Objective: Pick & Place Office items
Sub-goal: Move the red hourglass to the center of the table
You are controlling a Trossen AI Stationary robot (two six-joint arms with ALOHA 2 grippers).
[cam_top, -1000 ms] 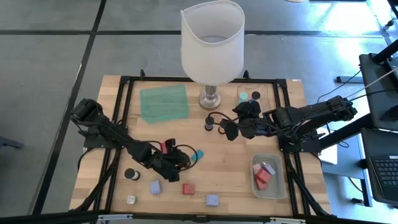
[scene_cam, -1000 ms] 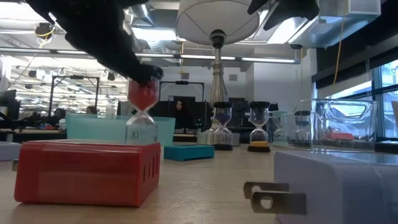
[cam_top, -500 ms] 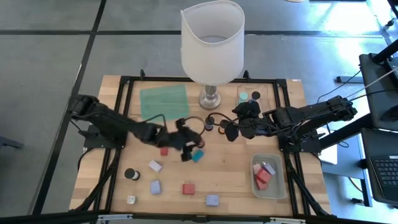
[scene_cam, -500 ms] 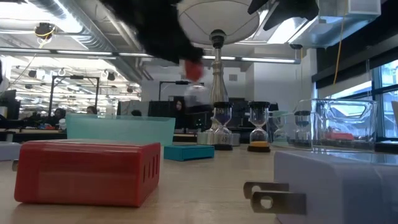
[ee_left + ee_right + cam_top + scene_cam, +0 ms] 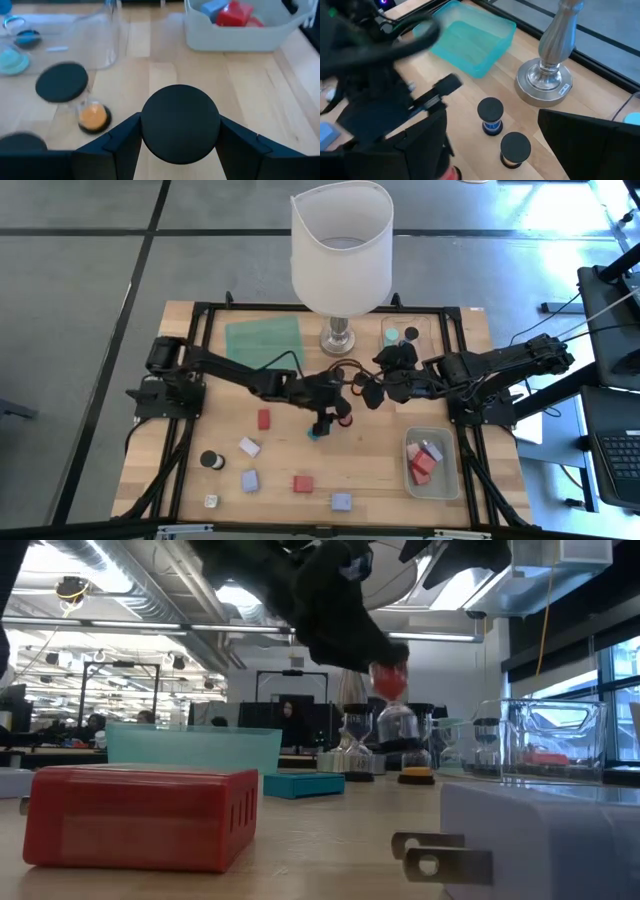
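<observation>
Left gripper (image 5: 333,418) is over mid-table, its fingers (image 5: 117,142) closed on either side of a red-sand hourglass (image 5: 388,690) with a dark round cap. The low view shows this hourglass held clear of the tabletop. A teal block (image 5: 314,434) lies just beside the gripper on the wood.

Right gripper (image 5: 366,390) waits near the lamp base (image 5: 339,338), jaws standing apart with nothing between them. 2 dark-capped hourglasses (image 5: 490,116) stand in front of it, one with blue sand, one with orange (image 5: 515,148).

Loose items on the table's left half: a red block (image 5: 264,419), a white block (image 5: 249,447), a dark-capped cylinder (image 5: 211,460), a lavender block (image 5: 249,480), a second red block (image 5: 302,484), a small white piece (image 5: 211,501) and another lavender block (image 5: 341,501).

The grey bin (image 5: 447,484) at the right holds red, pink and blue blocks. A smaller clear tray (image 5: 386,327) beside the lamp holds a teal-capped and a dark-capped cylinder. The green bin stands left of the lamp.
</observation>
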